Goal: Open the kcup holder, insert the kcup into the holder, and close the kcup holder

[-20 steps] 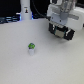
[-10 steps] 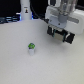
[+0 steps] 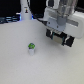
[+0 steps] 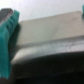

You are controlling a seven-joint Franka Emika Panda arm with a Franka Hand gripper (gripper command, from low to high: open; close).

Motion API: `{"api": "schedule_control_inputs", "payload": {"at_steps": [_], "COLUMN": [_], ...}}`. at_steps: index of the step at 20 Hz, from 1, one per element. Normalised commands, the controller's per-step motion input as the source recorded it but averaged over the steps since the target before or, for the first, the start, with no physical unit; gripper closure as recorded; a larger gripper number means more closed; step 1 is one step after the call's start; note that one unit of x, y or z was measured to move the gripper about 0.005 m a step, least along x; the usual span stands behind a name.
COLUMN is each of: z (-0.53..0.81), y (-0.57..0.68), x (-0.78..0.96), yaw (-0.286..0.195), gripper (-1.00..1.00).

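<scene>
The kcup point(image 3: 31, 48), a tiny white pod with a green top, stands upright on the white table, alone and well to the exterior view's left of my gripper. My gripper point(image 3: 58, 38) hangs at the exterior view's upper right. Its dark fingers point(image 3: 49, 34) are spread apart and have a pale slab between them. The kcup holder is hard to make out; it may be the slab between the fingers. In the wrist view a blurred pale grey-brown slab point(image 4: 50, 37) with a long edge fills the picture, between the two teal finger pads point(image 4: 7, 27). I cannot tell if the pads touch it.
The white table point(image 3: 20, 67) spreads across the exterior view's foreground. Dark equipment with a blue light point(image 3: 29, 15) stands at the back, behind the table's far edge.
</scene>
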Motion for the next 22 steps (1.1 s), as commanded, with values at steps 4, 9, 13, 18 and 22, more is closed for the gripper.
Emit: {"api": "schedule_control_inputs", "payload": {"at_steps": [4, 9, 13, 18, 22], "z": [0.51, 0.45, 0.33, 0.18, 0.04], "y": [-0.09, -0.23, -0.31, -0.33, -0.4], "x": [0.19, 0.08, -0.01, -0.04, -0.05], "yaw": [-0.111, -0.201, -0.293, -0.299, -0.294], "gripper": [-1.0, -1.0, -1.0, -1.0, -1.0]}}
